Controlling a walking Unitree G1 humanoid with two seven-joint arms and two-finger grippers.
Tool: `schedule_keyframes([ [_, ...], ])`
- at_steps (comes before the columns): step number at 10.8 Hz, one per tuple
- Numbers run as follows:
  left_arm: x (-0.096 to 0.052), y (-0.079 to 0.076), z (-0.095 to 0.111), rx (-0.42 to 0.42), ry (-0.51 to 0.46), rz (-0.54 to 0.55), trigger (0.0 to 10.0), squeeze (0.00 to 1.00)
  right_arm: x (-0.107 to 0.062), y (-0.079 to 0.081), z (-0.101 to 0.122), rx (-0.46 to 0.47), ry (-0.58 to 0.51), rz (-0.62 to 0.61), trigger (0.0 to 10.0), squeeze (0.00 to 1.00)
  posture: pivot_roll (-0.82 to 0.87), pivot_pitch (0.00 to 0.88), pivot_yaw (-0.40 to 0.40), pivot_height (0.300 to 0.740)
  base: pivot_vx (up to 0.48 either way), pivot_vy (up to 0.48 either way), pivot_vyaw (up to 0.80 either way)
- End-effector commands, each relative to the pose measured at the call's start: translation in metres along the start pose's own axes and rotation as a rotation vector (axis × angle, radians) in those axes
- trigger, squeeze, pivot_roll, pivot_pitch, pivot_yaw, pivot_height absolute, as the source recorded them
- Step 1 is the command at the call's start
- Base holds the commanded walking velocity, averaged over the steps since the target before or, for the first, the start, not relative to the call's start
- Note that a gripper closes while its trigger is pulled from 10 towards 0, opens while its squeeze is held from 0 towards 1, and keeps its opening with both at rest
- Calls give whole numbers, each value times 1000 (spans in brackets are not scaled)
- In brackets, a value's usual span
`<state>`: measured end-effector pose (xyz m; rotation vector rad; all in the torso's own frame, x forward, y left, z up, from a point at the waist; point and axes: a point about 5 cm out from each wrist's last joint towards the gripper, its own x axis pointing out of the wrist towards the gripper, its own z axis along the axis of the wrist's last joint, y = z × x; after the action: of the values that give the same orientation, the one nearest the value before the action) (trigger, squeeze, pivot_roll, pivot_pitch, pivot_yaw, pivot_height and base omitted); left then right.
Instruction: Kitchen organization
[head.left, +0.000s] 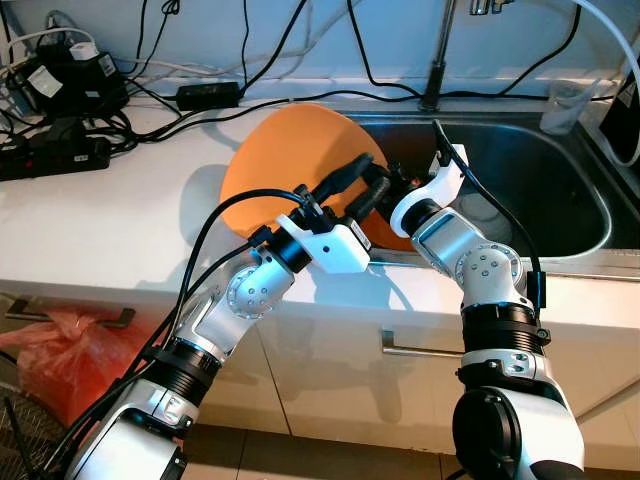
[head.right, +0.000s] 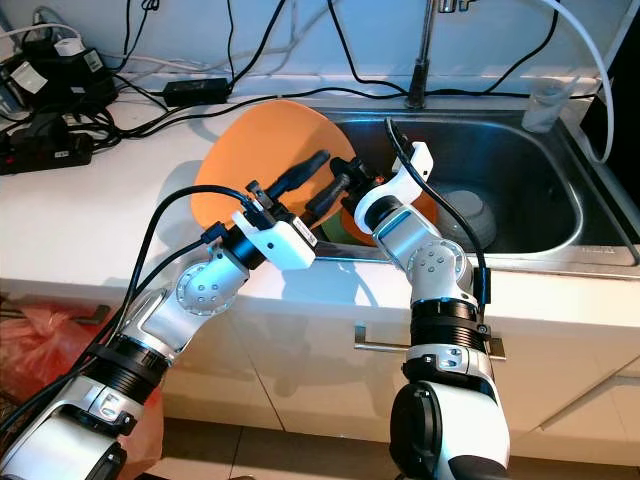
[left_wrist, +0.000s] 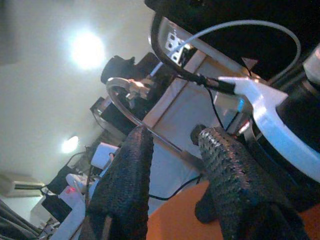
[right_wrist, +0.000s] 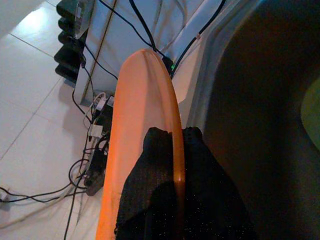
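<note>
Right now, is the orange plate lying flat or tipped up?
Tipped up: the orange plate stands tilted at the sink's edge, its rim pinched by the right gripper.

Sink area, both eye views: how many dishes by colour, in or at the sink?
Orange plate, held on edge by the right gripper: 1
Grey bowl in the sink: 1
Green dish, partly hidden: 1
Another orange dish, in the sink: 1
Total: 4

Both silver arms reach forward, wrists close together; left gripper (head.left: 352, 186) fingers parted, right gripper (right_wrist: 172, 165) fingers clamped tight.
</note>
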<state>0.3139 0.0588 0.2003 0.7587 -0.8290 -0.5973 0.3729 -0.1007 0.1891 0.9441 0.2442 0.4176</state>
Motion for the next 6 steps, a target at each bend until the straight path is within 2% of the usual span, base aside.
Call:
schedule_keyframes([
  [1, 0, 6, 3, -10, -16, 21, 10000, 1000, 2, 8, 6, -19, -26, 27, 10000, 0, -23, 0, 78, 740, 0, 0, 0],
  [3, -1, 16, 1, -77, 20, 81, 10000, 1000, -1, 1, 15, -34, -66, -6, 10000, 0, -21, 0, 78, 740, 0, 0, 0],
  [6, -6, 21, 2, -208, 23, 99, 10000, 1000, -14, -10, 47, -182, -196, -84, 10000, 0, -28, 0, 78, 740, 0, 0, 0],
])
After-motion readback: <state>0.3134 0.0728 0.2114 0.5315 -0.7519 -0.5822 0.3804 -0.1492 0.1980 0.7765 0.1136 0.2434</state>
